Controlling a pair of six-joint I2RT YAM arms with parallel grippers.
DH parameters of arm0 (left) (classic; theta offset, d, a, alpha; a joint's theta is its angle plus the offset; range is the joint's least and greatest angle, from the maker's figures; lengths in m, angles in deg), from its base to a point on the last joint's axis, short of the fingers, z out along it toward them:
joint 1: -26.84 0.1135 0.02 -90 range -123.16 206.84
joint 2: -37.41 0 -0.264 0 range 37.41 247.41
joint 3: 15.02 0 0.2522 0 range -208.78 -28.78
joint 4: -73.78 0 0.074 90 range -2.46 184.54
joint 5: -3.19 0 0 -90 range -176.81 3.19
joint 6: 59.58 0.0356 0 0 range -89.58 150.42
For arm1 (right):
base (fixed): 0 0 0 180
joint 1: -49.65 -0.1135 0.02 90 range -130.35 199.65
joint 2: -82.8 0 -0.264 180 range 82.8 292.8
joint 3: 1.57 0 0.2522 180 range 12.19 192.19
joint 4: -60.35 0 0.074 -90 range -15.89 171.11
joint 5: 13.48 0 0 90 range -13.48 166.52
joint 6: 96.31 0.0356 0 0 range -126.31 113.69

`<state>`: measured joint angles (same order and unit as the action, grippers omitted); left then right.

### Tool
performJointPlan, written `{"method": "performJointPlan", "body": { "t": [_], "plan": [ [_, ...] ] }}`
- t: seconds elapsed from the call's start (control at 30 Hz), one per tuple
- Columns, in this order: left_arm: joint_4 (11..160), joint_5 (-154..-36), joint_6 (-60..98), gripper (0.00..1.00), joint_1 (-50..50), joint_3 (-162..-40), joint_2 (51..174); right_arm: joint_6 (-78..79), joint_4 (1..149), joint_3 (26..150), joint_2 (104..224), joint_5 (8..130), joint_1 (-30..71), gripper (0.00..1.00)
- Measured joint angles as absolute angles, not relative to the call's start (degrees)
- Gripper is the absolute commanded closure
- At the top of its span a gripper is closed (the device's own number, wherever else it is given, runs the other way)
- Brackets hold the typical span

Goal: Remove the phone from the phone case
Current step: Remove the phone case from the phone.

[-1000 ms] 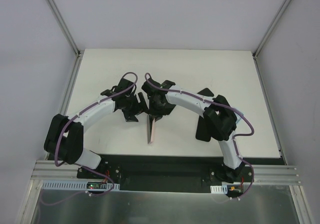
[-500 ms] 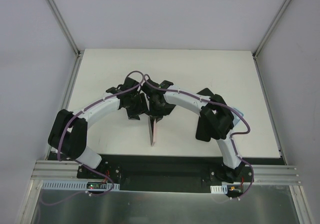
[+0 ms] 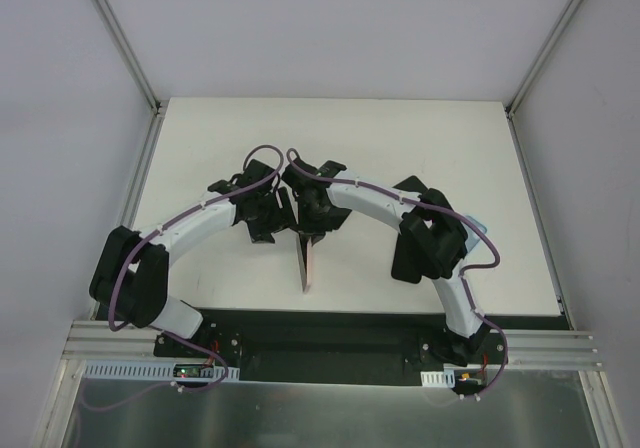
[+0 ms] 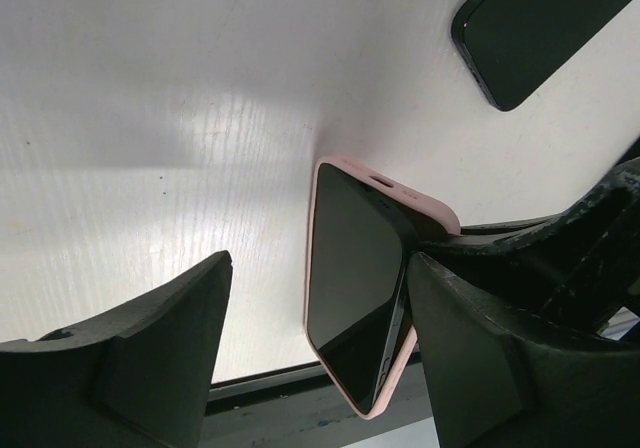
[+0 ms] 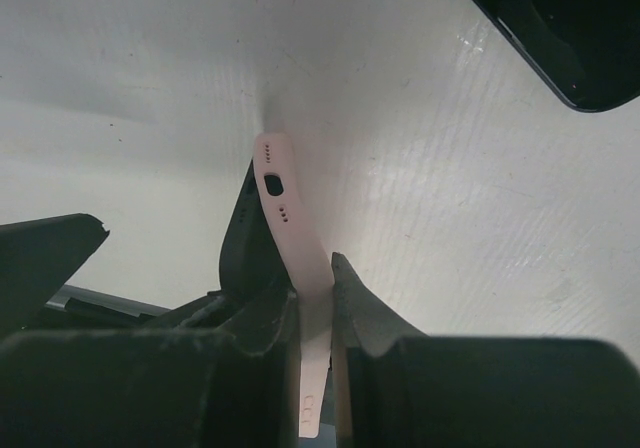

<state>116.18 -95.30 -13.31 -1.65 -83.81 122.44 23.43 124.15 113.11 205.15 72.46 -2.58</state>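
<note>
Phone case (image 5: 287, 218) held on edge, phone (image 4: 355, 258) inside
My right claw (image 5: 313, 290) pinches its pink rim; my left claw (image 4: 318, 263) stands spread just beside it. It stands upright on the table (image 4: 150, 118), 1 black slab (image 4: 540, 28) beyond.

Black slab (image 4: 545, 28), perhaps a phone, on table (image 4: 150, 88)

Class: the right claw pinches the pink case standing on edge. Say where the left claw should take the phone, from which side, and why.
Grip the phone at the end where its dark body seems to stand clear of the pink case, coming from the screen side. The case covers its back, the right claw clamps the case wall, and the open left claw faces the screen.
</note>
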Motion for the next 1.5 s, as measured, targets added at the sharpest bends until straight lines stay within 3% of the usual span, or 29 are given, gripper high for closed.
{"method": "performJointPlan", "body": {
  "t": [1.5],
  "plan": [
    [108.3, -114.3, -21.9, 0.25, 5.3, -73.0, 118.6, 18.4, 128.2, 115.7, 205.4, 79.0, -7.3, 0.99]
  ]
}}
